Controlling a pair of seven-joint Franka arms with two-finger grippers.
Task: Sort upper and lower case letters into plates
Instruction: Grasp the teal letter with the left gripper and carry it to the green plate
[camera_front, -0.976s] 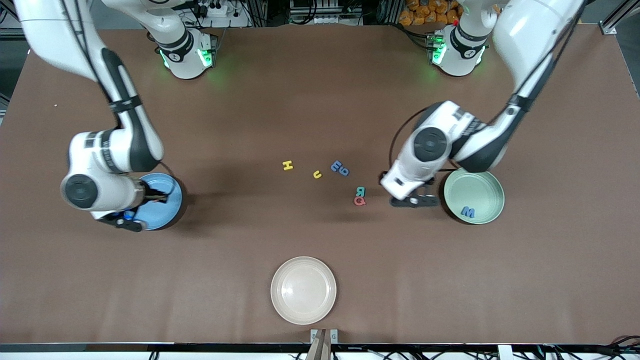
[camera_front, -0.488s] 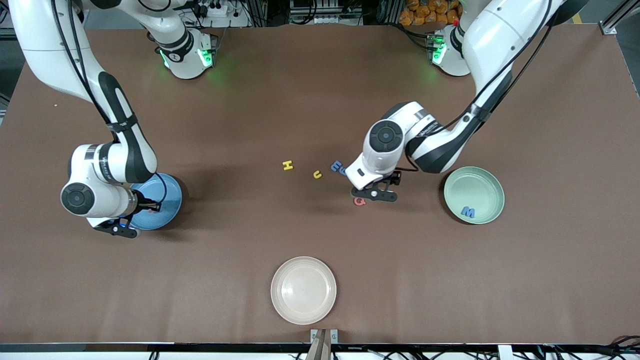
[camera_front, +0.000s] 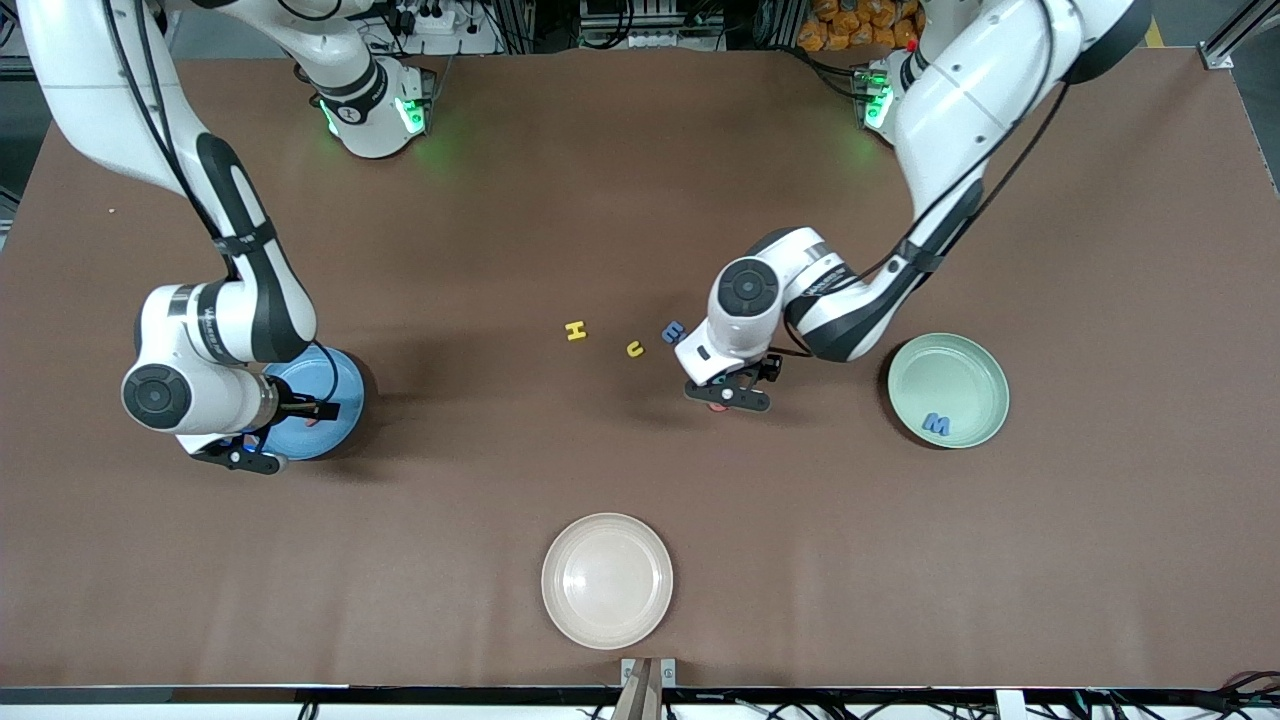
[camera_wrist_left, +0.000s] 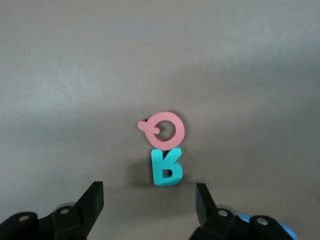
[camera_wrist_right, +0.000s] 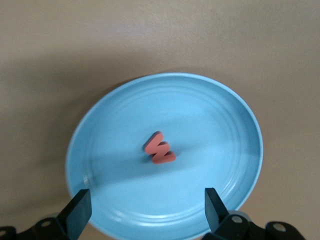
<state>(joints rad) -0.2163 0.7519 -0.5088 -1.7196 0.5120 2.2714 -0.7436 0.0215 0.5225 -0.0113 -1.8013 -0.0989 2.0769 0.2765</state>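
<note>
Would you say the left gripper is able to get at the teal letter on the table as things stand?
Probably yes. The left gripper hangs open right over the teal letter, nothing between them. The pink letter touches it on one edge, though, so it may get nudged.

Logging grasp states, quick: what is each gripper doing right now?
Left gripper: open, empty, over the teal letter and pink letter.
Right gripper: open, empty, over the blue plate with the red letter in it.

A red letter (camera_wrist_right: 160, 148) lies in the blue plate (camera_front: 335, 425) at the right arm's end of the table; a blue M (camera_front: 936, 424) lies in the mint plate (camera_front: 975, 370). Yellow H (camera_front: 575, 331), yellow u (camera_front: 634, 348), a blue letter (camera_front: 671, 330), a teal R (camera_wrist_left: 166, 167) and pink Q (camera_wrist_left: 164, 129) lie mid-table, the last two touching.
</note>
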